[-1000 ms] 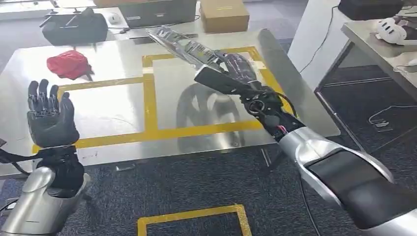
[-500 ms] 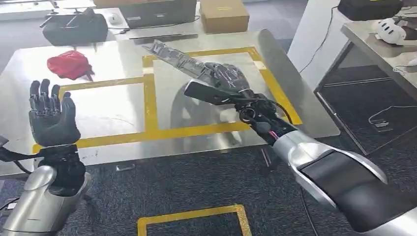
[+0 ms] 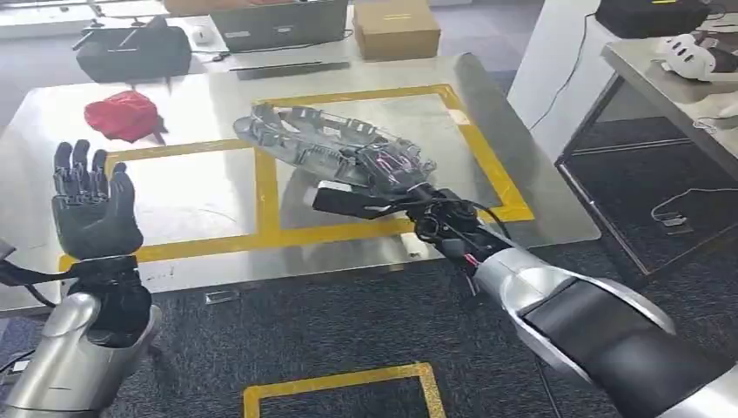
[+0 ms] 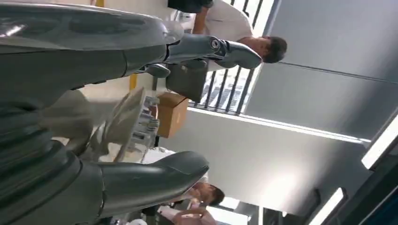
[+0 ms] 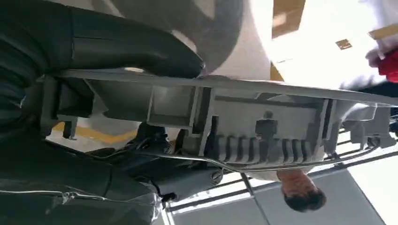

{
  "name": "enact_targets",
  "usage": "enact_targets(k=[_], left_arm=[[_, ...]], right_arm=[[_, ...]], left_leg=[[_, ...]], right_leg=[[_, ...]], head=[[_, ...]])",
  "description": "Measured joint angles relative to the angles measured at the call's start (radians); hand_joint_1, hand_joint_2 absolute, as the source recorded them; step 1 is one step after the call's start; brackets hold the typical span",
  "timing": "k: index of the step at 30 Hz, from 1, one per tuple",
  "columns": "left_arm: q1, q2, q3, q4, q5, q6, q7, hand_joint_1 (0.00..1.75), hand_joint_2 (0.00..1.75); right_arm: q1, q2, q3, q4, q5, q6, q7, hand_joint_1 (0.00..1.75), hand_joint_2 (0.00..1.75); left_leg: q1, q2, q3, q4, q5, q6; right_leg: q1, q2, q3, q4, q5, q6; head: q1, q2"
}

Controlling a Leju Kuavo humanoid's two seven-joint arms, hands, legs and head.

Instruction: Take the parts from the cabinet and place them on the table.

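Head view. A round grey moulded plastic wheel cover was held by the right hand [image 3: 393, 178] above the steel table [image 3: 200, 196]. The part was gripped at its near edge, with the dark fingers closed around it, and its free side was extended away from the robot and towards the robot's left. It was seen lying nearly flat over the yellow tape lines [image 3: 265, 187] marked on the tabletop; whether its far side was touching the surface could not be told. The left hand [image 3: 90, 205] was raised over the near left edge of the table with the palm upright and the fingers spread, and nothing was held in it. A red cloth [image 3: 122, 114] was lying on the far left of the table, well apart from the part. A cardboard box [image 3: 396, 26] and a laptop [image 3: 278, 24] were placed beyond the table's far edge.

Right wrist view. The ribbed underside of the part [image 5: 234, 117] was shown clamped between the thick thumb and the darker fingers [image 5: 178, 176] of the right hand.

Left wrist view. The thumb and fingers [image 4: 155, 171] of the left hand were shown apart, and two persons were visible in the background.
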Motion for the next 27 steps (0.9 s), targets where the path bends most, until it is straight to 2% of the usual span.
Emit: enact_targets(k=[7,8,27], left_arm=[[-0.011,-0.005,0.000,0.019,-0.008,-0.009,-0.010,0.00,1.75],[-0.013,-0.006,0.000,0.023,-0.008,-0.010,-0.015,0.00,1.75],[-0.035,-0.019,0.000,0.098,0.014,-0.042,-0.037,0.00,1.75]], right_arm=[[0.006,0.001,0.011,0.012,-0.003,0.001,0.000,1.75,1.75],[0.006,0.001,0.012,0.014,-0.003,0.002,0.000,0.00,0.00],[0.020,0.002,0.015,0.039,-0.016,0.007,0.000,0.00,0.00]], left_leg=[[0.000,0.001,0.002,0.000,0.000,0.000],[0.000,0.001,0.002,0.000,0.000,0.000],[0.000,0.002,0.003,0.000,-0.002,-0.001]], right_leg=[[0.000,0.000,0.002,0.000,0.000,0.000],[0.000,0.000,0.002,0.000,0.000,0.000],[0.000,0.003,0.002,0.000,0.000,0.000]], head=[[0.000,0.000],[0.000,0.000],[0.000,0.000]])
